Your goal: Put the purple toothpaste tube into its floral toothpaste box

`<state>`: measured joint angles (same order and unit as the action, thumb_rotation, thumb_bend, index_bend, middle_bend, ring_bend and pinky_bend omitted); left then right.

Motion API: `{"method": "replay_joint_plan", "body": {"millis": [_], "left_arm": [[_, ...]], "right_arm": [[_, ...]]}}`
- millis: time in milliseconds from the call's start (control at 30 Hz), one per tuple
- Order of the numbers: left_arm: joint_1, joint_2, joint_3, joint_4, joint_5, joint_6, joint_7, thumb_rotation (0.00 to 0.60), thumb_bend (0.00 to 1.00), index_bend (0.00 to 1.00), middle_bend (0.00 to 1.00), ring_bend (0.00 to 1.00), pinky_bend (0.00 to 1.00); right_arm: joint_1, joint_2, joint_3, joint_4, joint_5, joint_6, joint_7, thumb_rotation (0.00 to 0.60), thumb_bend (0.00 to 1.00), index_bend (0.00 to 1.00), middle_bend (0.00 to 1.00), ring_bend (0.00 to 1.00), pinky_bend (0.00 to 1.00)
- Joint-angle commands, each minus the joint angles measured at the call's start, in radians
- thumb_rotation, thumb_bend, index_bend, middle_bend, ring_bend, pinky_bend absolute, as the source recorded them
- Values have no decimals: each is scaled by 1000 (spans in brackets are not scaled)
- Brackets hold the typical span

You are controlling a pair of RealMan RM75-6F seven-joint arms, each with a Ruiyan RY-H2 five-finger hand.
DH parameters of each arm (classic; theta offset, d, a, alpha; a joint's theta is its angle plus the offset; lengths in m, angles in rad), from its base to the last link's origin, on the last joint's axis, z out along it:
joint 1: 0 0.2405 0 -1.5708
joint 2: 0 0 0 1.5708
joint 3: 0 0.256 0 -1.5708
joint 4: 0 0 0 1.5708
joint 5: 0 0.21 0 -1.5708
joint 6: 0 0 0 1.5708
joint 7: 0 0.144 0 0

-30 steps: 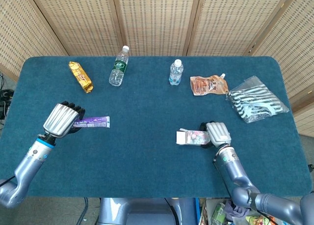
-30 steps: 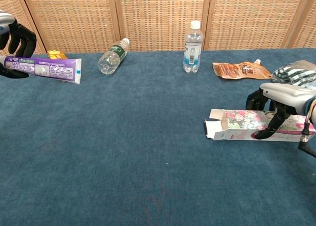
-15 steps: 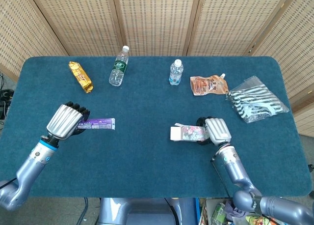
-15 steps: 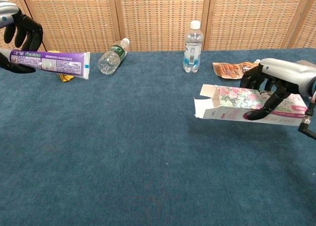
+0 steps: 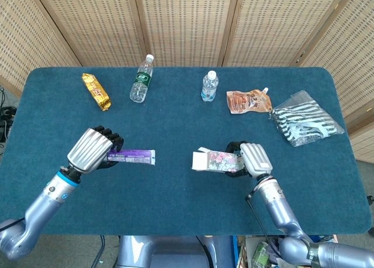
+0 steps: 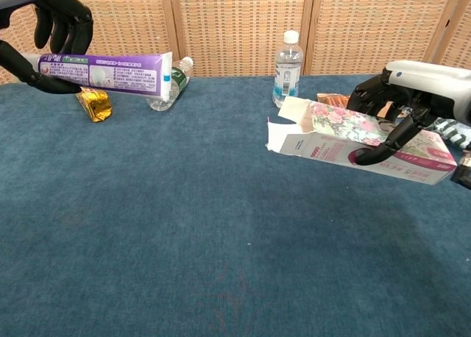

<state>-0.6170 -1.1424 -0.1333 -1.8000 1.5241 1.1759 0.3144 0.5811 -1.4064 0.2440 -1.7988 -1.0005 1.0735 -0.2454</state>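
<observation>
Above the table, left hand fingers clasp the toothpaste tube, right hand the box.

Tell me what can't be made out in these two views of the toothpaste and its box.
- Toothpaste tube cap end: covered by the left hand in both views.
- Floral box inside: open end shows flaps only; depth unseen.
- Right hand: wrist cut off by chest view's edge.
- Print on tube and box: too small to read.

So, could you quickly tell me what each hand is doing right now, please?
Left hand: holding the purple toothpaste tube.
Right hand: holding the floral toothpaste box.
</observation>
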Motion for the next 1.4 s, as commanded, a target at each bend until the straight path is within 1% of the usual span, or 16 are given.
{"method": "replay_joint_plan", "body": {"millis": [33,200,333,400,533,667,900,1400], "left_arm": [[-21,26,-24,-64,-50,-37,59,600,268,802,684,563,562],[-56,50,-61,-162,-167,-92,149,600,270,802,684,563,562],[-93,57,-79,-215,-269,-130,245,600,269,801,684,563,562],[-106,56,-82,-234,-311,-144,270,600,270,802,684,563,562],[-147,55,-89,-282,-432,-173,337,600,269,802,684,563,562],[-186,59,-85,-318,-525,-177,407,600,269,802,684,563,562],[-239,53,-81,-347,-632,-167,450,600,270,802,684,563,562],[-331,19,-38,-360,-773,-139,506,600,270,802,684,563,562]], "right_arm": [[1,-1,-7,-18,-2,9,-13,600,8,594,541,384,431],[8,-9,-13,-54,5,18,-33,600,8,594,541,384,431],[16,-16,-17,-72,10,24,-52,600,8,594,541,384,431],[17,-18,-17,-78,13,26,-54,600,7,594,541,384,431],[23,-22,-16,-86,19,28,-60,600,7,594,540,384,431],[27,-26,-19,-89,22,30,-62,600,7,594,540,384,431],[35,-42,-27,-86,25,30,-65,600,7,594,540,384,431],[46,-58,-32,-88,34,36,-71,600,7,594,541,384,431]]}}
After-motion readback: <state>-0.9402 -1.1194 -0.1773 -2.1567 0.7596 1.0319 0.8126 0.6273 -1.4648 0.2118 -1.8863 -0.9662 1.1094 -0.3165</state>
